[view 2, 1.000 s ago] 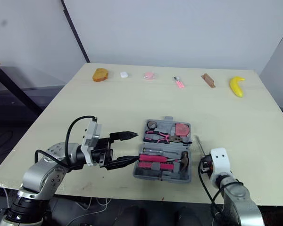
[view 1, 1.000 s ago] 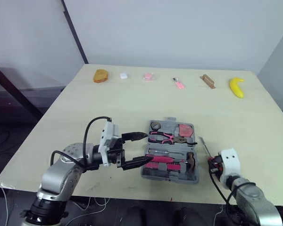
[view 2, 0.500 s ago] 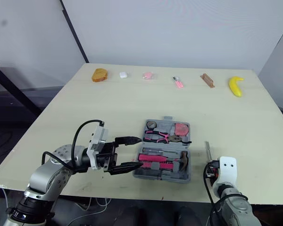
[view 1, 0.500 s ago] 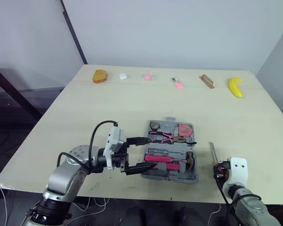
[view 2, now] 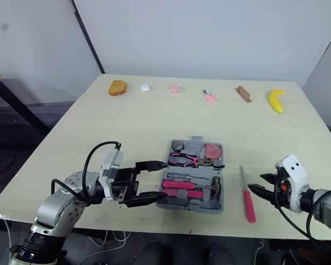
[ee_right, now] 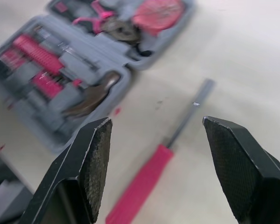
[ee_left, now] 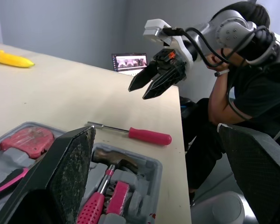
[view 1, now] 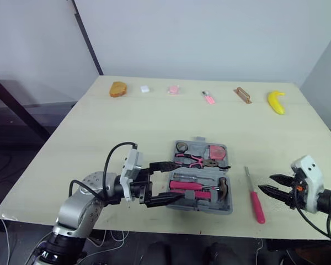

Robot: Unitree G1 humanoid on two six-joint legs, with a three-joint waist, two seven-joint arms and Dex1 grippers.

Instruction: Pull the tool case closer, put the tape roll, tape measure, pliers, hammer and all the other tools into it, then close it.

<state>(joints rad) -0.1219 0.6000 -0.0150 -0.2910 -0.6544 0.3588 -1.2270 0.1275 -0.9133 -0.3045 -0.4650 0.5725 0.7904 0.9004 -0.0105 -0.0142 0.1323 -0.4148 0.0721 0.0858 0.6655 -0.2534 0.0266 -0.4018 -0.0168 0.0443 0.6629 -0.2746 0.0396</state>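
Note:
The grey tool case (view 1: pixel 227 206) lies open near the table's front edge. It holds the tape roll (view 1: pixel 181 147), pink tape measure (view 1: pixel 216 152), pink pliers (view 1: pixel 190 160) and hammer (view 1: pixel 223 188). A pink-handled screwdriver (view 1: pixel 255 193) lies on the table just right of the case, also seen as the screwdriver (ee_right: pixel 147 189). My left gripper (view 1: pixel 175 180) is open at the case's left edge, with one finger (ee_left: pixel 70 175) over the case. My right gripper (view 1: pixel 266 183) is open and holds nothing, a short way right of the screwdriver.
Along the far edge sit an orange bun-like item (view 1: pixel 118 88), a small white piece (view 1: pixel 145 88), a pink item (view 1: pixel 174 89), a brown block (view 1: pixel 243 95) and a banana (view 1: pixel 276 102). A seated person (ee_left: pixel 242 93) and a small screen (ee_left: pixel 129 62) are beyond the table.
My right gripper has let go of the screwdriver, which now lies flat on the table, and has moved off to the right. My left gripper has edged closer to the case.

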